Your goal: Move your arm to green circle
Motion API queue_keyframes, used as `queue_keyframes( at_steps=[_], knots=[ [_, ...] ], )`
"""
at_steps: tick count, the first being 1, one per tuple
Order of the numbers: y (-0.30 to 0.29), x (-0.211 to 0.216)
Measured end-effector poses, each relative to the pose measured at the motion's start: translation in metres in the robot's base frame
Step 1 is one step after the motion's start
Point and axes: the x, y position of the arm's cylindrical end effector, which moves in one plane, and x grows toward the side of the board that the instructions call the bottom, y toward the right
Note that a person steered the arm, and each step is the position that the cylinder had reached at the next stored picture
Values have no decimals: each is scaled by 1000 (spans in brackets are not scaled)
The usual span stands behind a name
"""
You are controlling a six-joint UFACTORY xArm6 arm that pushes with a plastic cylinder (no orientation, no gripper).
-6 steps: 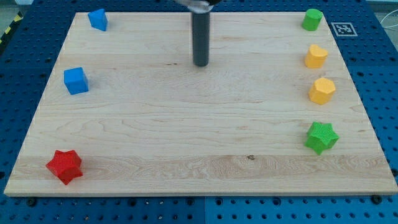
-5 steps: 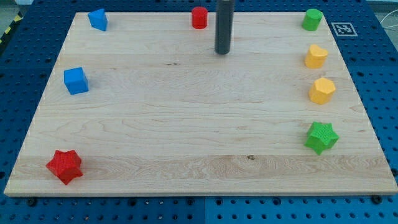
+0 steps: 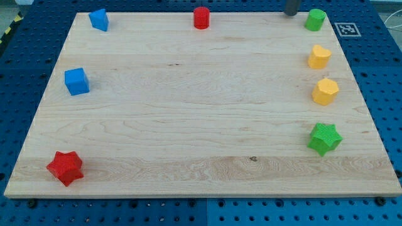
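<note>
The green circle stands at the top right corner of the wooden board. My tip shows at the view's top edge, just left of the green circle, with a small gap between them. Only the rod's lowest end is in view; the rest is cut off by the frame.
A red cylinder stands at the top middle. Two blue blocks are at the left. A red star is at the bottom left. Two yellow blocks and a green star line the right side.
My tip has moved right and toward the view's top, from the top middle of the board to just left of the green circle. The red cylinder is uncovered. No block moved.
</note>
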Motion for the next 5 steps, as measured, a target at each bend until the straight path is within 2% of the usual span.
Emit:
queue_keyframes(
  at_steps=[1,2,4,5],
  knots=[
    [56,0],
    [77,0],
    [30,0],
    [36,5]
  ],
)
